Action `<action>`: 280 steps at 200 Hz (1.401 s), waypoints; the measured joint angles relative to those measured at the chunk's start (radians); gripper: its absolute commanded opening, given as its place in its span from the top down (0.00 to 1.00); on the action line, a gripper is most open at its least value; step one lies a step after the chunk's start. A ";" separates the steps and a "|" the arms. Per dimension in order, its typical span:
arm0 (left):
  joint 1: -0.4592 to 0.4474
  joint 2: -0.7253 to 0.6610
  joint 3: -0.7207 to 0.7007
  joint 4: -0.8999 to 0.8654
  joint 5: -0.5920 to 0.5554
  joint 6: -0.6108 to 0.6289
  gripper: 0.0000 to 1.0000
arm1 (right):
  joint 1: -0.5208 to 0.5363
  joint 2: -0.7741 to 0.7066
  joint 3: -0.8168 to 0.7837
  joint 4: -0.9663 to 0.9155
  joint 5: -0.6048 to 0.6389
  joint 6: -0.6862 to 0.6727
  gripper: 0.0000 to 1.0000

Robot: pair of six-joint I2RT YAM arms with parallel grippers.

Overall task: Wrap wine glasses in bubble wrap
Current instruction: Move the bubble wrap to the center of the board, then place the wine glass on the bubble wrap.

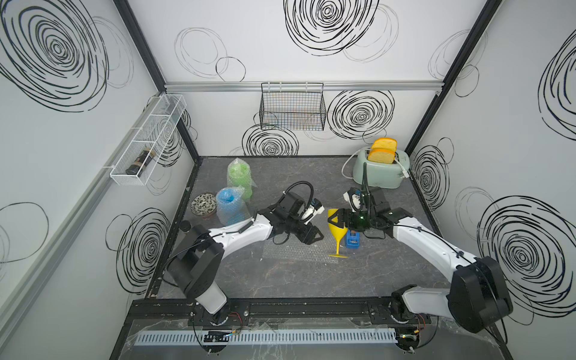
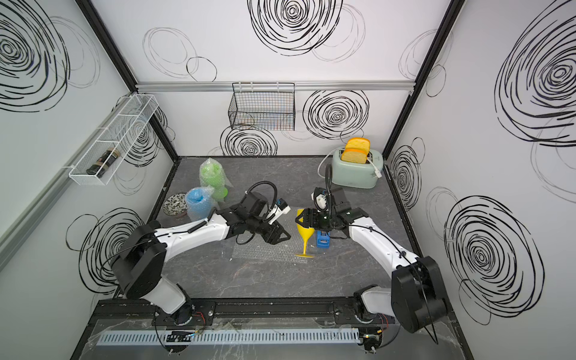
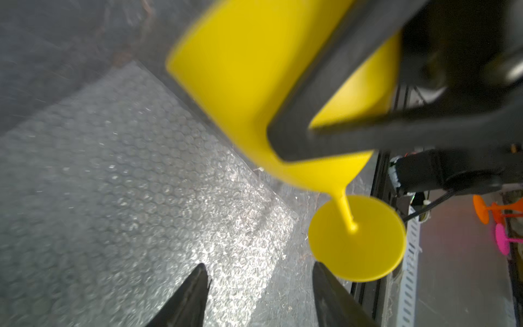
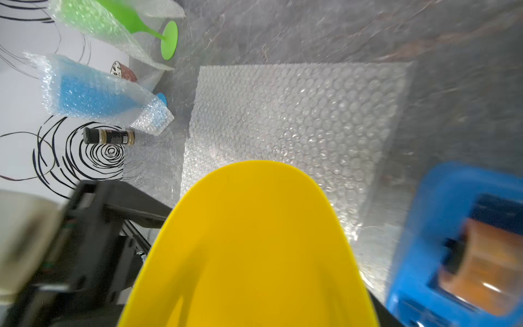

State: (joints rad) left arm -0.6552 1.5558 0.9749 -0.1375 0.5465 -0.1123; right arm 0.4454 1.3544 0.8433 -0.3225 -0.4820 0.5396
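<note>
At the right edge of the bubble wrap sheet [image 1: 296,251], the right hand [image 1: 333,218] clamps the yellow goblet [image 1: 339,232] foot-down, nearly upright; the left hand [image 3: 259,269] hangs spread, empty, over the sheet.

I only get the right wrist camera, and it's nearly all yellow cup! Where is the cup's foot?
Observer: The foot of the glass is beside the corner of the bubble wrap.
Operator: Is the other arm holding something?
Observer: No. The left tool is open over the bubble wrap, with nothing between its fingers.
</note>
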 measured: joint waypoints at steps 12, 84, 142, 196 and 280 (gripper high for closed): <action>0.055 -0.036 -0.039 0.029 0.009 -0.037 0.33 | 0.032 0.067 0.017 0.027 0.011 0.043 0.29; 0.204 -0.041 -0.105 0.085 0.026 -0.185 0.28 | 0.117 0.452 0.275 0.039 0.058 0.123 0.24; 0.207 -0.009 -0.140 0.121 0.020 -0.233 0.38 | 0.134 0.474 0.289 0.031 0.062 0.167 0.21; 0.219 0.042 -0.159 0.129 -0.010 -0.258 0.40 | 0.135 0.415 0.286 0.010 0.034 0.206 0.21; 0.212 0.042 -0.159 0.140 -0.015 -0.264 0.35 | 0.147 0.428 0.227 0.049 -0.002 0.269 0.19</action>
State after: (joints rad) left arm -0.4435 1.5978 0.8154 0.0021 0.5316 -0.3763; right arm 0.5926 1.7824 1.0706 -0.2737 -0.4843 0.8085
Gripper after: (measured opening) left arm 0.641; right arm 0.801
